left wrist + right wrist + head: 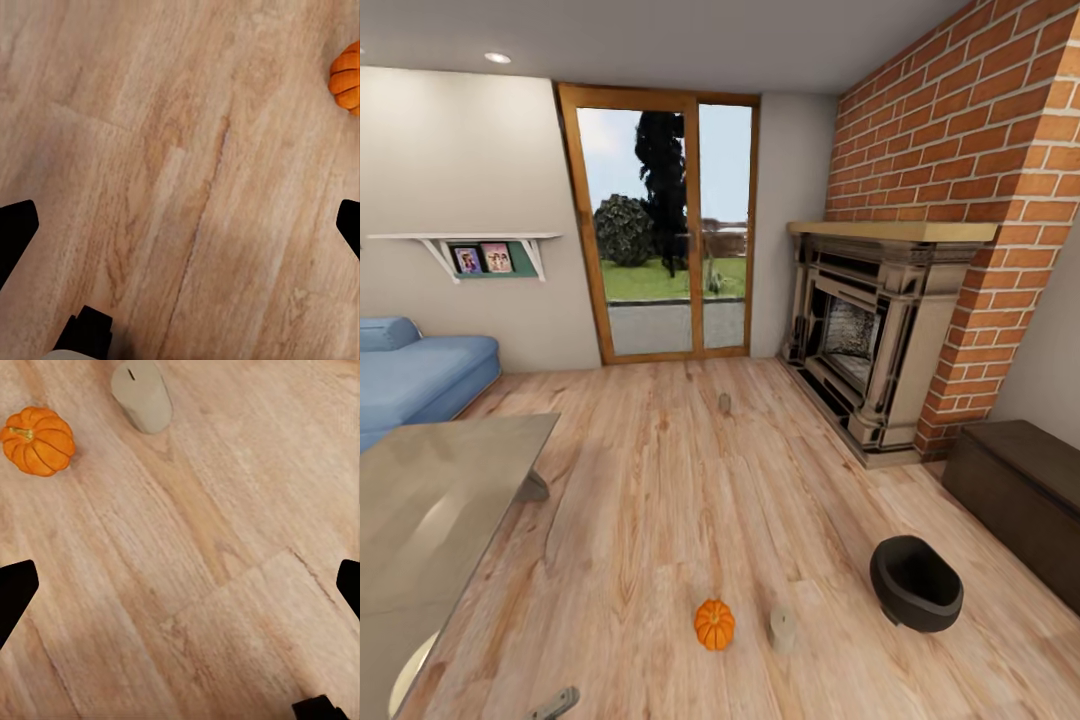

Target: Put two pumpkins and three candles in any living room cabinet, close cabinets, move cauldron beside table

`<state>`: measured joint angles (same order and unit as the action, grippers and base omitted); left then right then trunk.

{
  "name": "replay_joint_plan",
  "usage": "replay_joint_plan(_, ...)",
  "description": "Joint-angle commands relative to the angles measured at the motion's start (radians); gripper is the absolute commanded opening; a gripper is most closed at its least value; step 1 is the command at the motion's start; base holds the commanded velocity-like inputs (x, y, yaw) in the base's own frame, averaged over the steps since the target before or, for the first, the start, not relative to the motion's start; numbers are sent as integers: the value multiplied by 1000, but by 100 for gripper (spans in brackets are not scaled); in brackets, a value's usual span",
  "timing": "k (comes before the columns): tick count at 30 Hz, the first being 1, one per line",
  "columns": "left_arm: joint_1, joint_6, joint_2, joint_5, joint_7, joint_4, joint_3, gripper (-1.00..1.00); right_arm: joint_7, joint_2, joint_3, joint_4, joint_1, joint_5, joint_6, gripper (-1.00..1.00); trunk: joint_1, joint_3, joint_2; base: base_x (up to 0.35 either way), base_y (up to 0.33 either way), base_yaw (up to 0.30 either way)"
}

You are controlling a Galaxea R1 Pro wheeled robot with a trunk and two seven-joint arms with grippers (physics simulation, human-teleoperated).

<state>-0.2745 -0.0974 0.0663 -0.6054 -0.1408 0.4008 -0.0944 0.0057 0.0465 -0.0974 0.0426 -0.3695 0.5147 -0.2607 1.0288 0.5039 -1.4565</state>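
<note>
Pumpkin (37, 440) and candle (142, 396) sit on the floor (225, 547) just ahead of the right claw (180, 585), spread wide and empty, probably lining up a pick; left claw (180, 225) likewise open, empty.

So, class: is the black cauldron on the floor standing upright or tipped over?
Tipped. The cauldron lies tilted on the wood floor beside the dark cabinet, its wide mouth facing up and sideways, empty inside.

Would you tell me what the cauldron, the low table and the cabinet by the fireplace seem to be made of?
The cauldron looks like matte black metal, perhaps cast iron: dark, without shine. The table has a glossy grey top, maybe polished stone or lacquer, since it reflects light. The cabinet appears to be dark brown wood; its grain is too faint to confirm.
</note>
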Motion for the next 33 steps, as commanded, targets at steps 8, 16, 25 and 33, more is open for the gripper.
replay_joint_plan(8, 0, -4, 1, -8, -6, 3, -9, 100, 15, 0, -14, 2, 0, 11, -8, 100, 0, 1, -1, 128, -132, 0)
replay_joint_plan(16, 0, 25, 1, -9, 8, 2, -10, 100, 33, -1, -15, 3, 0, 10, -5, 100, 0, 1, -1, 140, -113, 0)
replay_joint_plan(25, 0, 68, -11, -7, 11, -13, -13, 100, 124, -8, -18, 4, 0, 10, -5, 100, 0, 1, -1, 10, -5, 0)
replay_joint_plan(33, 0, 71, -13, -4, 13, -13, -16, 100, 307, -13, -43, 65, 0, 11, 101, 100, 0, 1, -1, 61, -134, 0)
